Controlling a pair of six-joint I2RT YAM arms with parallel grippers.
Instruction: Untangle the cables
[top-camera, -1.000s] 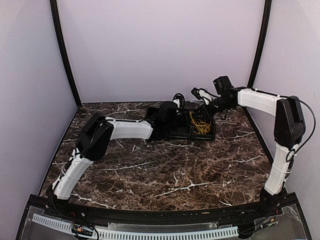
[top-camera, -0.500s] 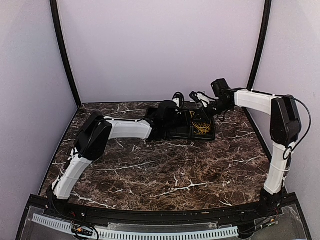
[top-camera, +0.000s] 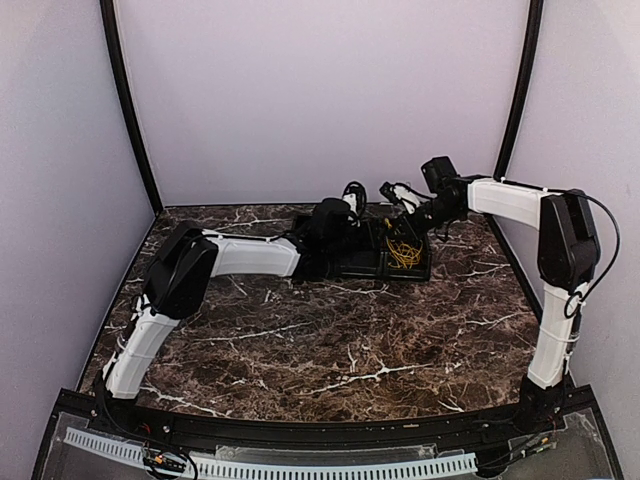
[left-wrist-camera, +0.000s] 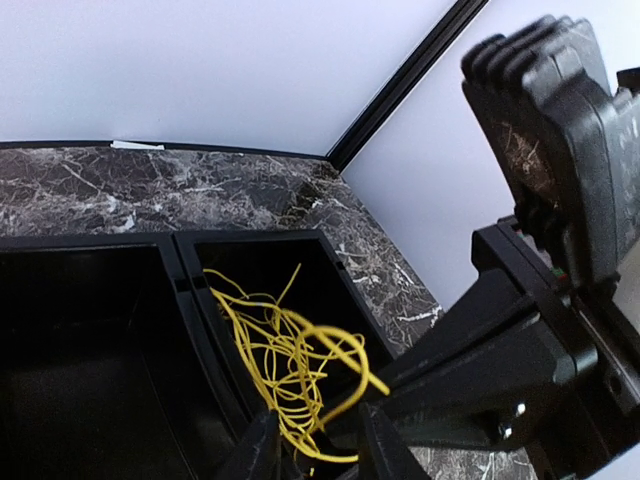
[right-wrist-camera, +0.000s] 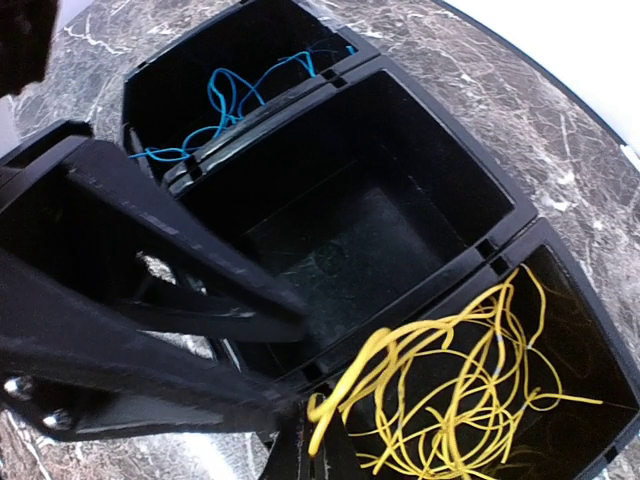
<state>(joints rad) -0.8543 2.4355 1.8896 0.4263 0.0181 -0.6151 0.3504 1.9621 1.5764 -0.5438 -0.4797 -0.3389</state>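
At the tabletop's (top-camera: 330, 340) far side, the yellow cables (right-wrist-camera: 365, 352) lie in the black tray's (top-camera: 352, 268) right compartment, the right hand (right-wrist-camera: 310, 445) pinched tight on a raised loop, the left hand (left-wrist-camera: 315, 450) narrowly parted around strands, and blue cables (right-wrist-camera: 222, 100) in the left compartment.

Dark brown marble-pattern tabletop (top-camera: 330, 340), white veins, fills middle of frame. Black plastic bin (top-camera: 385, 271) sits on it toward far edge, centre-right. Bin split into three compartments side by side, thin divider walls (right-wrist-camera: 440, 278) between. Pale lilac walls (top-camera: 320, 90) at back and both sides. Black posts (top-camera: 128, 110) rise in rear corners. White slotted strip (top-camera: 300, 466) runs along bottom edge.
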